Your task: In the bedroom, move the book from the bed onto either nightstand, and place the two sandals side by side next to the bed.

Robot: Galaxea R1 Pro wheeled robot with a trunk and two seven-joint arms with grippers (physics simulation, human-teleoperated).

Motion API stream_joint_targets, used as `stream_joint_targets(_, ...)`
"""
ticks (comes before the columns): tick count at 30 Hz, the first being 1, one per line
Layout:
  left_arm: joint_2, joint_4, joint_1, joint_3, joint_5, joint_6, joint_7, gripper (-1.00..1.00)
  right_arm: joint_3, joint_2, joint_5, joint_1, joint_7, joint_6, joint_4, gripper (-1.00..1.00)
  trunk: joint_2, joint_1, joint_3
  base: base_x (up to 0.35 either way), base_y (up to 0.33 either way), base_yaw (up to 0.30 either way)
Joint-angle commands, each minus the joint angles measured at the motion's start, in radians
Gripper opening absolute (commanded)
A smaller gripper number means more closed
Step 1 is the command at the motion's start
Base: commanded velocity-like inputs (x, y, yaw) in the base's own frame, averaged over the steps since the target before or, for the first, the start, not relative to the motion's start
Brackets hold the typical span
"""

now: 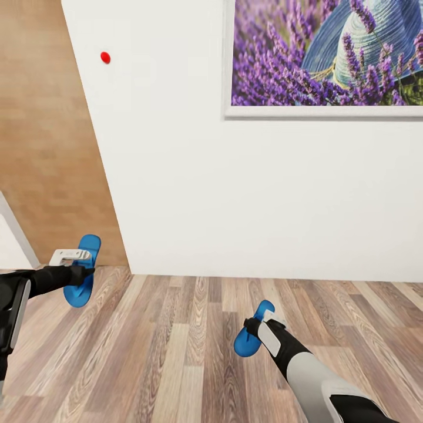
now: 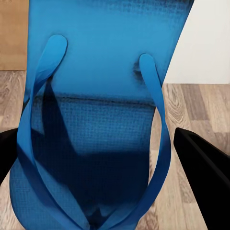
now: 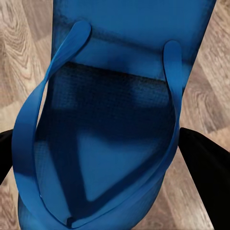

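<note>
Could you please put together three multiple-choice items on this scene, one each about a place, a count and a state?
1. Where does the framed lavender picture hang?
A. on the white wall
B. on the floor
C. on a door

2. How many blue sandals show in the head view?
A. one
B. two
C. three

3. What is the left gripper doing?
A. hanging open
B. resting on the floor
C. holding a sandal

Key: 1 A, it hangs high on the wall; 2 B, the other sandal is at the right gripper; 3 C, fingers flank it.
</note>
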Motion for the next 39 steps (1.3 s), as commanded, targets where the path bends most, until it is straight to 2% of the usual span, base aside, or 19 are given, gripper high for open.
stream_joint_targets(1, 0.0, -0.001, -0.001, 0.001, -0.011, 0.003, -0.012, -1.0, -0.006, 0.001, -0.002, 0.0, -0.004, 0.005, -0.002, -1.0, 0.007, -0.004, 0.002, 0.0, 0.0, 0.0)
stream_joint_targets(10, -0.002, 0.0, -0.001, 0.001, -0.011, 0.003, -0.012, -1.0, 0.025, 0.001, -0.003, 0.001, -0.003, 0.005, -0.002, -1.0, 0.07, -0.039, 0.03, 0.0, 0.0, 0.0)
stream_joint_targets(26, -0.004, 0.0, -0.001, 0.001, -0.011, 0.003, -0.01, -1.0, 0.043, 0.007, -0.002, 0.0, -0.002, 0.005, -0.001, -1.0, 0.182, -0.1, 0.08, 0.0, 0.0, 0.0)
stream_joint_targets(34, -0.006, 0.0, -0.001, 0.001, -0.011, 0.003, 0.013, -1.0, 0.114, 0.012, -0.001, 0.0, -0.002, 0.004, -0.008, -1.0, 0.238, -0.131, 0.106, 0.0, 0.0, 0.0)
stream_joint_targets(39, -0.018, 0.0, -0.001, 0.001, -0.011, 0.003, 0.035, -1.0, 0.178, 0.014, -0.002, 0.0, -0.003, 0.013, -0.072, -1.0, 0.273, -0.15, 0.121, 0.0, 0.0, 0.0)
